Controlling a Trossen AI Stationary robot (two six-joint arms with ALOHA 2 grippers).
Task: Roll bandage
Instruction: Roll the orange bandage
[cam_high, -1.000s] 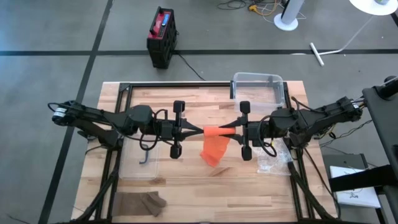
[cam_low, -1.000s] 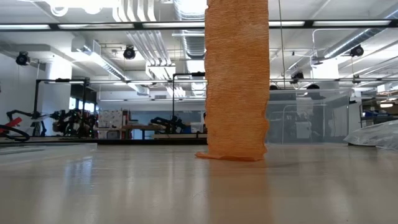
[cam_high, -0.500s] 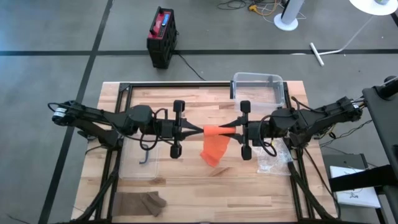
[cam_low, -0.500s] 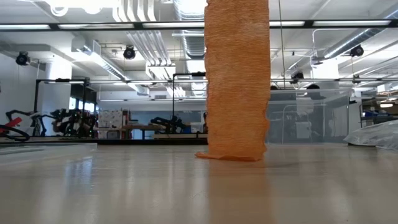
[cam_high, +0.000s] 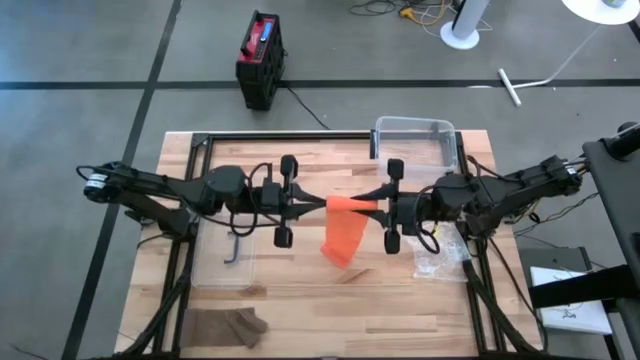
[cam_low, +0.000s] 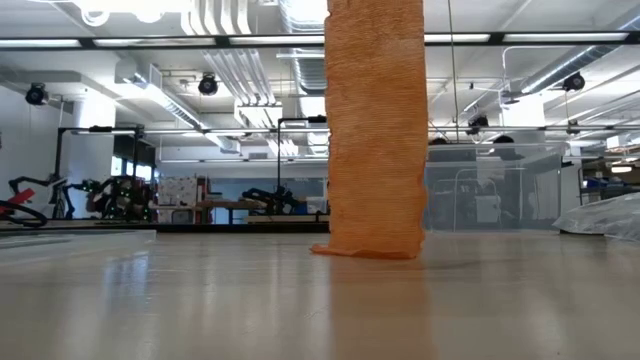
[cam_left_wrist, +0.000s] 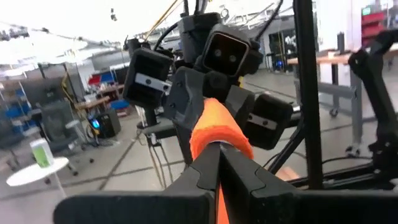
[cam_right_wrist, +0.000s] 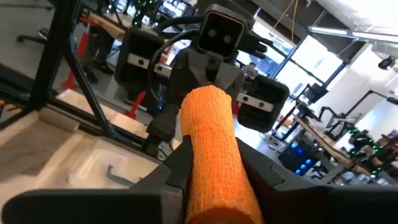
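The orange bandage roll (cam_high: 350, 204) is held above mid-worktop, axis running arm to arm: gripped in the right end effector (cam_high: 374, 205), its far end pinched by the closed left end effector (cam_high: 318, 207); the tail (cam_low: 375, 130) hangs to the worktop (cam_high: 300, 290).

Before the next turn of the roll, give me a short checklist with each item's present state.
1. Right hand shut on the rolled end of the orange bandage: ok.
2. Left hand shut at the roll's other end: ok.
3. Roll held above the table: ok.
4. Loose tail hangs straight, its end reaching the table: ok.
5. Left hand actually pinching fabric: cannot tell.
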